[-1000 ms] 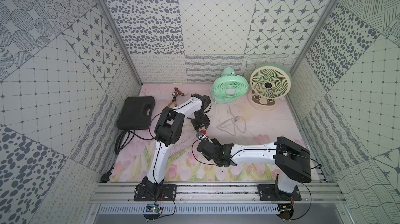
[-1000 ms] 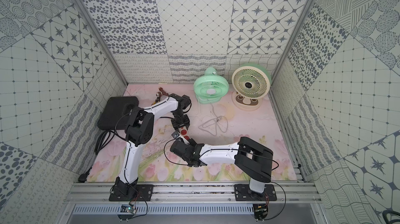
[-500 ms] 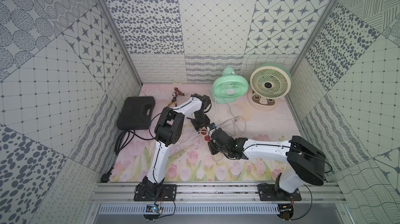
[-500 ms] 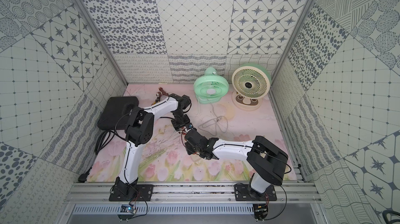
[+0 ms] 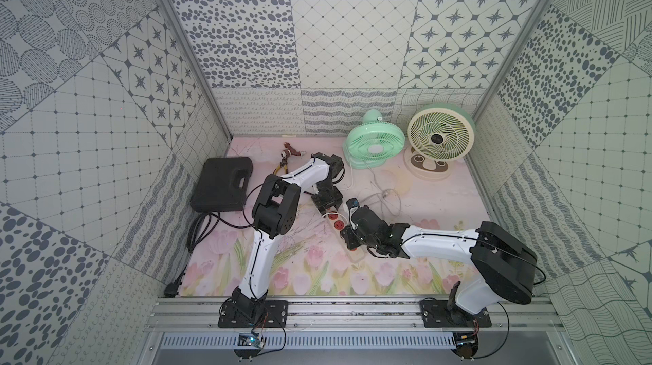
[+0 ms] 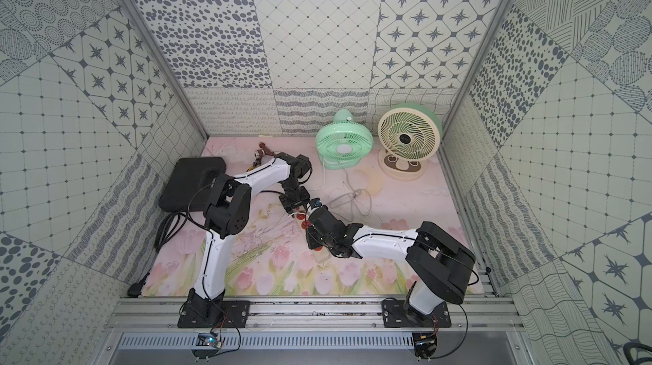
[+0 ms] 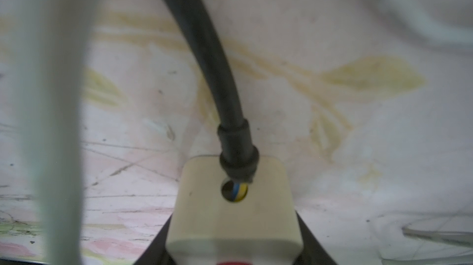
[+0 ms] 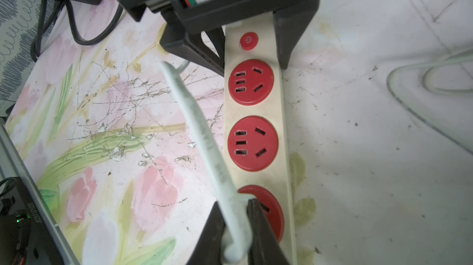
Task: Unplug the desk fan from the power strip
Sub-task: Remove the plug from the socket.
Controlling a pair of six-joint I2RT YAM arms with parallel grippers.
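Power strip (image 8: pixel 253 108) lies clamped between left jaws.

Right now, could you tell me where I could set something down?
Free: the mat along its front edge, and between the cream fan and the right arm. Crowded: the centre, around the power strip and white cord.

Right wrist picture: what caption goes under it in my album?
The right end effector pinches a pale cord over the power strip while the left end effector clamps its switch end.

Power symbol on red switch (image 8: pixel 248 41) of power strip (image 8: pixel 256 111)
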